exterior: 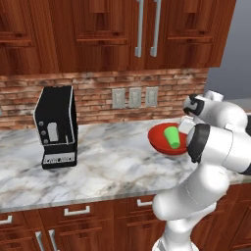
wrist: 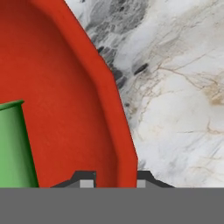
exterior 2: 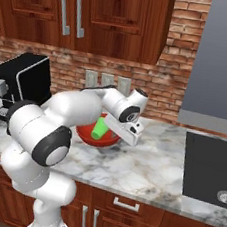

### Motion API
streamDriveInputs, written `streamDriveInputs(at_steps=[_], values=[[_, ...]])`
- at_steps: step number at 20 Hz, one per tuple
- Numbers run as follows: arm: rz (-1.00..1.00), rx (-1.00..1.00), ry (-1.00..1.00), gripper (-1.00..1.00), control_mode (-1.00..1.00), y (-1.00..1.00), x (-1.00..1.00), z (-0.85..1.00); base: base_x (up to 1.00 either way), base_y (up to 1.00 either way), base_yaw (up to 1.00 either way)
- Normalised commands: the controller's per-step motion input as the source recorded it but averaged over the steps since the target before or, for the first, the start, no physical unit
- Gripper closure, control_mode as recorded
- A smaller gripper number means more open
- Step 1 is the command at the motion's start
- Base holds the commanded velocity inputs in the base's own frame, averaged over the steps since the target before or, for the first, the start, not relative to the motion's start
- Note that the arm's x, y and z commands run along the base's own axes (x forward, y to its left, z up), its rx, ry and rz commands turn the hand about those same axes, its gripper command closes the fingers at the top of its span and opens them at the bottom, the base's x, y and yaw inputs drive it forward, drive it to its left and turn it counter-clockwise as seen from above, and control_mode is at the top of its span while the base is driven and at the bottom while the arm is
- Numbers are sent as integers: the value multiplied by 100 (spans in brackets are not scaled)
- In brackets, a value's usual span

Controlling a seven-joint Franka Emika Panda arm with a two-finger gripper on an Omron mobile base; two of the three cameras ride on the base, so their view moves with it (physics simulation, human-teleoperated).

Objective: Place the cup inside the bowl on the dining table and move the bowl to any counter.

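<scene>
Since bowl (wrist: 65, 109) was glossy, rigid, likely slippery, rim pinch was right hold: gripper (wrist: 116, 180) clamped on rim, cup (exterior: 172, 138) inside, over counter (exterior: 108, 166) near back edge.

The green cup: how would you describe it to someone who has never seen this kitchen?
On the marble counter under the brick wall, right of the black coffee machine, is a red bowl. The cup lies on its side inside it, the sole green thing.

Both base views face the counter (exterior: 108, 166) from the front (left and right); hand view looks close.
</scene>
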Motion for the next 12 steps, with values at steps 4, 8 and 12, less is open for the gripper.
streamDriveInputs(at_steps=[4, 8, 12], values=[[0, 0, 0, 100, -100, 0, 1, -21, 0, 0, 0], [0, 0, 0, 100, -100, 0, 0, -26, 0, 0, 0], [0, 0, 0, 100, -100, 0, 0, -26, 0, 0, 0]])
